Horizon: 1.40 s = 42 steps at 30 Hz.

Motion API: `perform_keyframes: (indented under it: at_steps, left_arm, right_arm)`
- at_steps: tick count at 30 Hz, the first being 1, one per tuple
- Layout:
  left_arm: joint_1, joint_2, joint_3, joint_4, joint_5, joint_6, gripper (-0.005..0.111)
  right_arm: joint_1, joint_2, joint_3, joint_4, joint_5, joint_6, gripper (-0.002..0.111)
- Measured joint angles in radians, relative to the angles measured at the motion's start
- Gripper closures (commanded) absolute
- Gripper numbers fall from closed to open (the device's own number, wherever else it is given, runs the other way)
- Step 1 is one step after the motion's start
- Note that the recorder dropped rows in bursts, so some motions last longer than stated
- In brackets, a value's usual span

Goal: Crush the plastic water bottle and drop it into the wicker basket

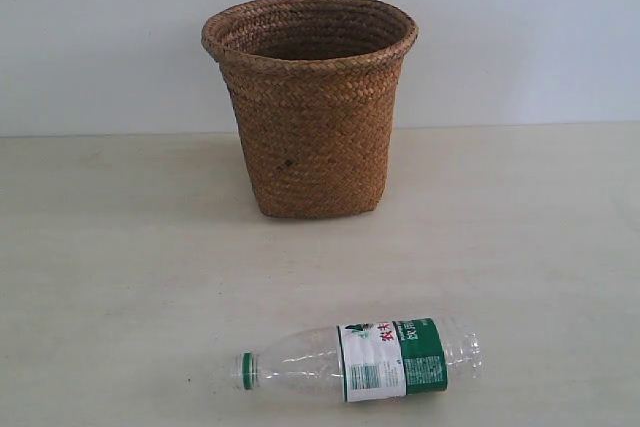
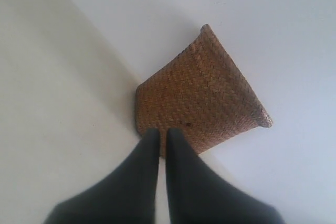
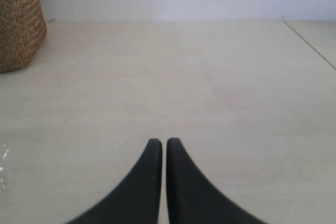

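**Clerk:** Item one?

**Keeper:** Wicker basket (image 1: 312, 107). Brown woven fibre, coarse plaited weave, tapered bucket form, flared rolled rim, small dark spot on the side. Upright on a pale matt table (image 1: 120, 247) and open at the top.

**Clerk:** Item two?

**Keeper:** Plastic water bottle (image 1: 365, 359). Thin clear ribbed plastic, rounded, with a green-and-white label (image 1: 392, 358) and no cap fitted. It lies on its side on the table in front of the basket, well apart from it and uncrushed. Its neck end is about level with one foot of the basket and its base runs out past the other.

**Clerk:** Tools?

**Keeper:** Left gripper (image 2: 163, 132): dark smooth fingers drawn to a thin slit, holding nothing, pointing at the basket's lower wall. Right gripper (image 3: 163, 141): the same thin slit, holding nothing, over bare table off to the basket's side. Neither shows in the exterior view.

**Clerk:** Hazards?

**Keeper:** My judgement only. A slick round body lying flat may roll or skid from a pinch. With the cap off, air can escape under the squeeze, but the bottle may spring back. The basket looks light, so a nudge from an arm could shift or tip it. A release off-centre could strike the flared rim and bounce outside.
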Motion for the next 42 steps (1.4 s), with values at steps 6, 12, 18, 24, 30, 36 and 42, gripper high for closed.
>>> perform_keyframes:
  at_steps: [6, 12, 18, 24, 30, 36, 42]
  left_arm:
    - [0.000, 0.000, -0.036, -0.072, -0.011, 0.222, 0.103]
    - [0.000, 0.093, -0.215, -0.275, 0.053, 0.622, 0.103]
    - [0.000, 0.371, -0.358, -0.427, 0.240, 1.025, 0.103]
    - [0.002, 0.705, -0.456, -0.643, 0.510, 1.520, 0.103]
    - [0.002, 0.990, -0.578, -0.707, 0.693, 1.772, 0.103]
    - [-0.019, 1.149, -0.667, -0.510, 0.682, 1.813, 0.097]
    - [-0.167, 1.225, -0.750, -0.262, 0.546, 1.795, 0.066]
  right_arm:
    - [0.000, 0.000, 0.000, 0.000, 0.000, 0.000, 0.107]
    - [0.000, 0.000, 0.000, 0.000, 0.000, 0.000, 0.107]
    - [0.000, 0.000, 0.000, 0.000, 0.000, 0.000, 0.107]
    - [0.000, 0.000, 0.000, 0.000, 0.000, 0.000, 0.107]
    - [0.000, 0.000, 0.000, 0.000, 0.000, 0.000, 0.107]
    - [0.000, 0.000, 0.000, 0.000, 0.000, 0.000, 0.107]
    - [0.000, 0.000, 0.001, 0.000, 0.000, 0.000, 0.107]
